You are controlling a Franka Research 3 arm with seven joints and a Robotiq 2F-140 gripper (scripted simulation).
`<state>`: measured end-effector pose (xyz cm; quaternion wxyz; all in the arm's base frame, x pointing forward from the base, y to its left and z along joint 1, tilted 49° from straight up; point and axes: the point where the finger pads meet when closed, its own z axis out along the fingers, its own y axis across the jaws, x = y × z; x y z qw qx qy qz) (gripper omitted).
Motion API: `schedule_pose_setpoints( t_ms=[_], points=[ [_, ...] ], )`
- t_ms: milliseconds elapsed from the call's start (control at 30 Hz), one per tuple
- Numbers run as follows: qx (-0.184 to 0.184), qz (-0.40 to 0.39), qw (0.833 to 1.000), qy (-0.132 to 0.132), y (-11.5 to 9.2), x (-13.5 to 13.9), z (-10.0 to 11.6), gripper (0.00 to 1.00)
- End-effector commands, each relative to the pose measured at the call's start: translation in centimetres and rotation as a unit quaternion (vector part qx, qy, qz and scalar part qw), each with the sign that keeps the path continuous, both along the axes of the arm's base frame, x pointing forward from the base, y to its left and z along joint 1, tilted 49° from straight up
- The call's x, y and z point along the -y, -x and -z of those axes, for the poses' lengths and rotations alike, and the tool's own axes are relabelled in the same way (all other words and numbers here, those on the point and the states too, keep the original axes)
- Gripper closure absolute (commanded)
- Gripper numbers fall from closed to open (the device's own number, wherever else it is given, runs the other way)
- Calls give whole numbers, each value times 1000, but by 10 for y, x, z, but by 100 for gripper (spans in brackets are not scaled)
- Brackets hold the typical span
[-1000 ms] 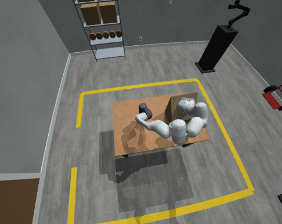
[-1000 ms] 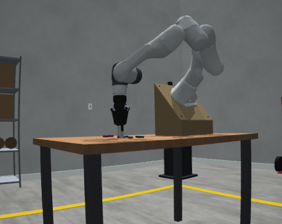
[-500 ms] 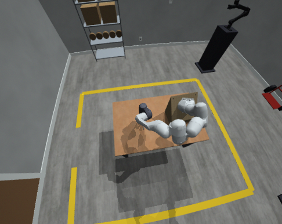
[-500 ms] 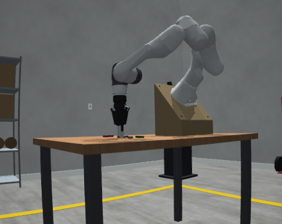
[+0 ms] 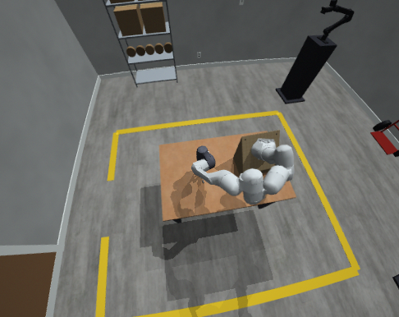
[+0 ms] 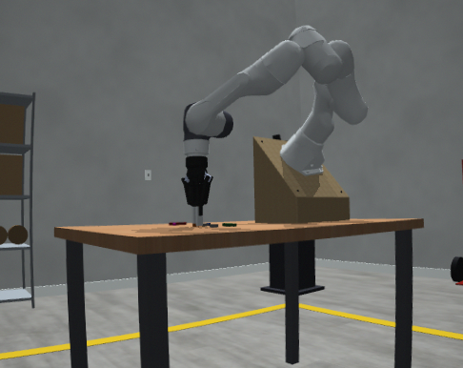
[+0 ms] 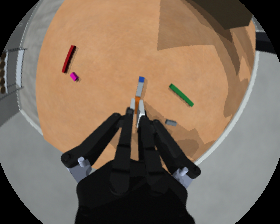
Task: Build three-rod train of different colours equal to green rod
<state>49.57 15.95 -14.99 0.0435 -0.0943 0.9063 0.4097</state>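
In the wrist view my gripper (image 7: 136,104) is down at the table, shut on a short orange rod (image 7: 138,102) that lies along the line of my fingers. A grey rod lies just beyond the orange rod's far end, then a small blue rod, in line with it. A green rod (image 7: 181,95) lies to the right, apart from them. A small grey rod (image 7: 171,123) lies beside my right finger. A red rod (image 7: 70,59) and a tiny magenta rod (image 7: 74,76) lie far left. In the exterior view my gripper (image 6: 196,218) points straight down onto the table top.
The wooden wedge-shaped mount (image 6: 296,188) of the arm stands on the table to the right of the rods. The table's edge (image 7: 31,103) runs close on the left in the wrist view. A shelf (image 5: 146,39) stands by the far wall.
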Motion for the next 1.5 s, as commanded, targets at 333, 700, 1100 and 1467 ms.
schedule_pose_setpoints(
  t_ms=[333,700,1100,1467],
  points=[
    [3,-2,1000,0,0,-1,1,90],
    [3,-2,1000,0,0,-1,1,85],
    [3,-2,1000,0,0,9,-8,85],
    [3,-2,1000,0,0,44,-38,85]
  ],
)
